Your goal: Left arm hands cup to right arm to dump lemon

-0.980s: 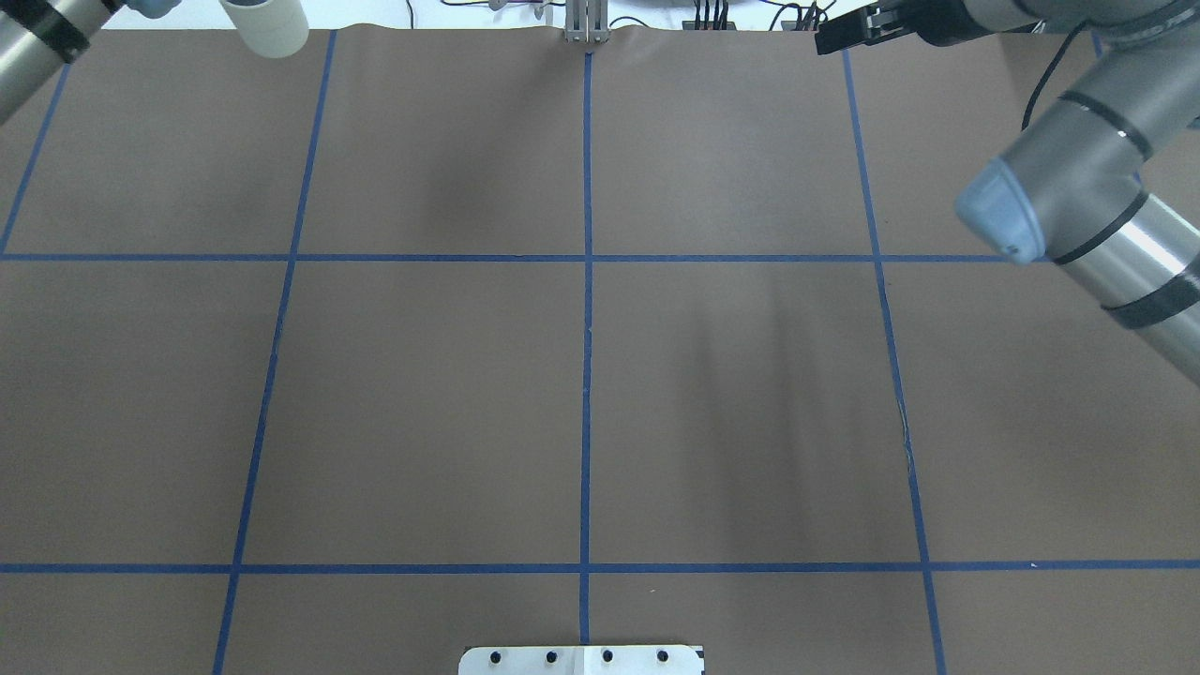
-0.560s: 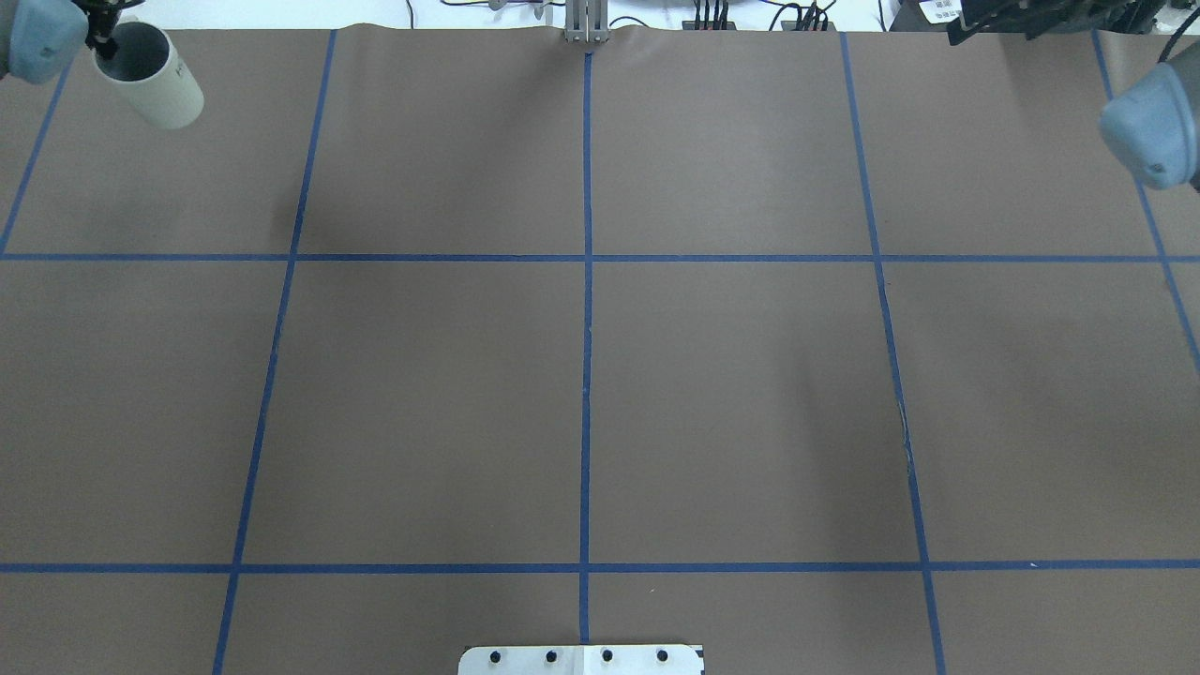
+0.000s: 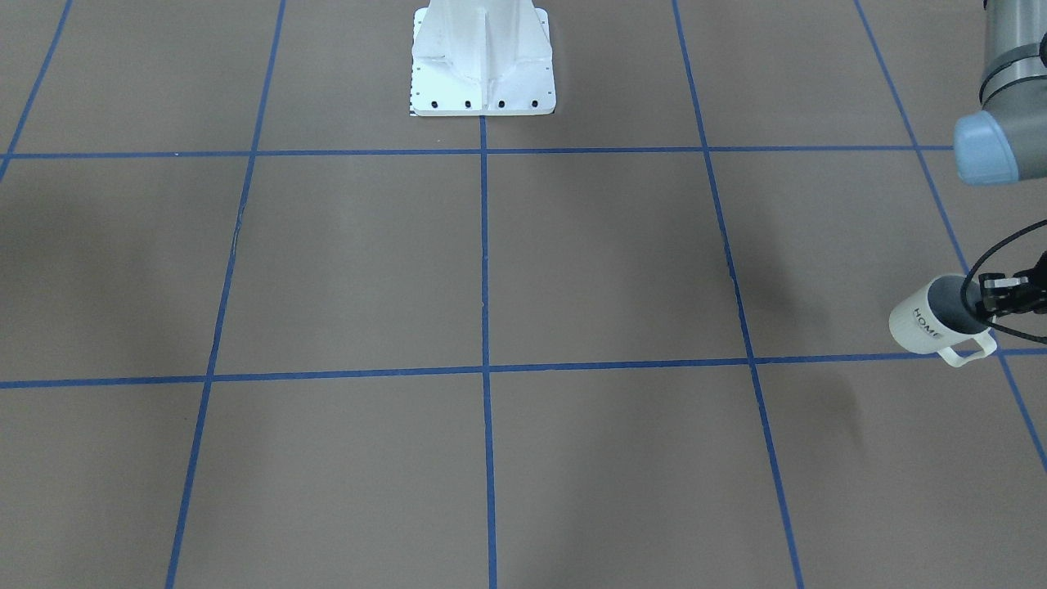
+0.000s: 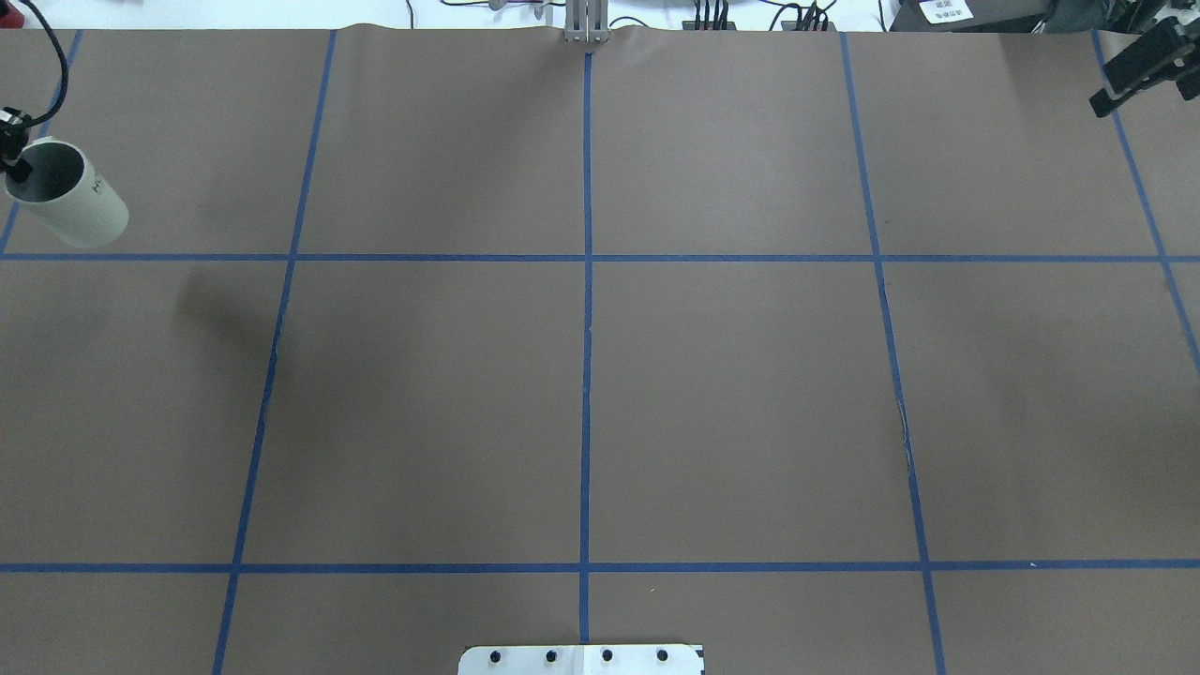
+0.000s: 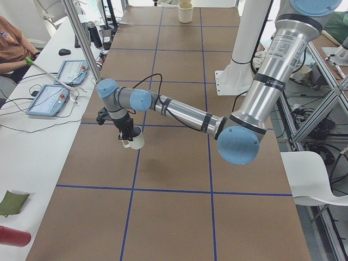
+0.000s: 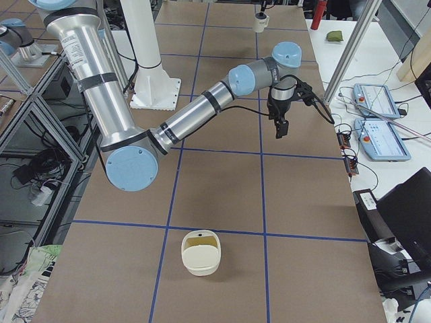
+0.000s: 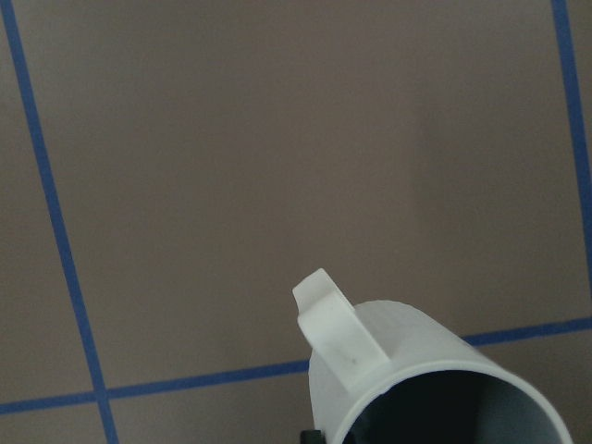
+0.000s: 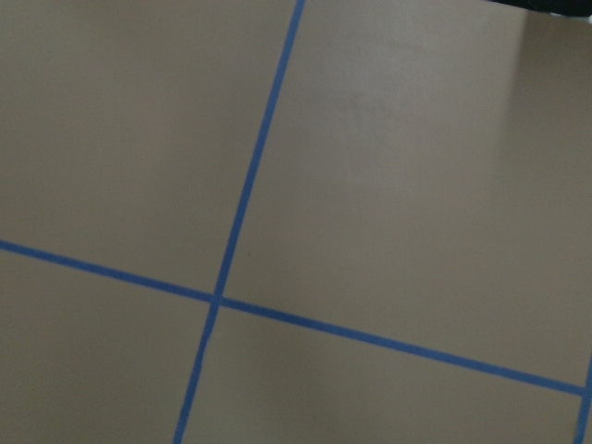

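Over the left end of the table (image 4: pixel 731 375), the cup (image 4: pixel 67 199) hung tilted in my left gripper (image 3: pixel 994 301), its grey mouth turned up toward the wrist. Its handle pointed away from the robot. The fingers were pinched on the cup's rim, and the cup's shadow lay on the brown paper apart from it, so I read it as off the surface. From the left side camera the left arm (image 5: pixel 185 114) reached out low across the blue grid lines. My right gripper (image 4: pixel 1136 64) hovered at the opposite end, well apart from the cup, and its fingers stood wide open. A cream tub (image 6: pixel 201 253) sat on the table near that end
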{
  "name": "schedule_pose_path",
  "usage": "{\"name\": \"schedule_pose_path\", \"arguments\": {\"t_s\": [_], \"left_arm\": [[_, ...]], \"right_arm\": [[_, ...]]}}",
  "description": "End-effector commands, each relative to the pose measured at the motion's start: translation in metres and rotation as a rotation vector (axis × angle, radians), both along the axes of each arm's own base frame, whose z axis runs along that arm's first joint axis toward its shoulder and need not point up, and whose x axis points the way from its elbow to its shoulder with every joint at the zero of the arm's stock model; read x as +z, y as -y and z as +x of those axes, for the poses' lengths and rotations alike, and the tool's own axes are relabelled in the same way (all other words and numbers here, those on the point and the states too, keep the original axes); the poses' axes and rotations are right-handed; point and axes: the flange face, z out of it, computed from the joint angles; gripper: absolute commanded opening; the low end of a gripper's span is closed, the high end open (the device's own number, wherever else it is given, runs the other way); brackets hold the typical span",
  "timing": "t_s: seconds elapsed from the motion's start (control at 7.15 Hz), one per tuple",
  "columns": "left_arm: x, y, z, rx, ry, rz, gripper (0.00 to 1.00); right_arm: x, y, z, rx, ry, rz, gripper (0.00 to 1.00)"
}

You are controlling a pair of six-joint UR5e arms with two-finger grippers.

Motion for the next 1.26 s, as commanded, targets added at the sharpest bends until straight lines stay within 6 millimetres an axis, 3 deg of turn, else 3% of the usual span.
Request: {"name": "schedule_pose_path", "arguments": {"t_s": [0.0,0.14,0.28,0.56,0.98,1.12], "left_arm": [[0.027,-0.050,0.018,0.011,-0.004,-0.067,0.00],[0.023,-0.062,0.037,0.004,-0.003,-0.092,0.00],[0.031,-0.091,0.046,0.029,0.001,-0.100,0.00],[0.044,-0.113,0.052,0.055,-0.010,-0.077,0.00],[0.045,-0.126,0.082,0.038,-0.022,-0.075,0.00],[0.045,-0.125,0.082,0.042,-0.027,-0.063,0.05]], "right_arm": [[0.061,-0.046,0.025,-0.014,-0.029,-0.093,1.00],[0.073,-0.053,0.033,-0.002,-0.032,-0.107,1.00],[0.074,-0.054,0.034,0.012,-0.035,-0.121,1.00],[0.077,-0.054,0.042,0.025,-0.043,-0.122,1.00],[0.083,-0.057,0.042,0.028,-0.045,-0.137,1.00],[0.084,-0.057,0.042,0.025,-0.043,-0.137,1.00]]}}
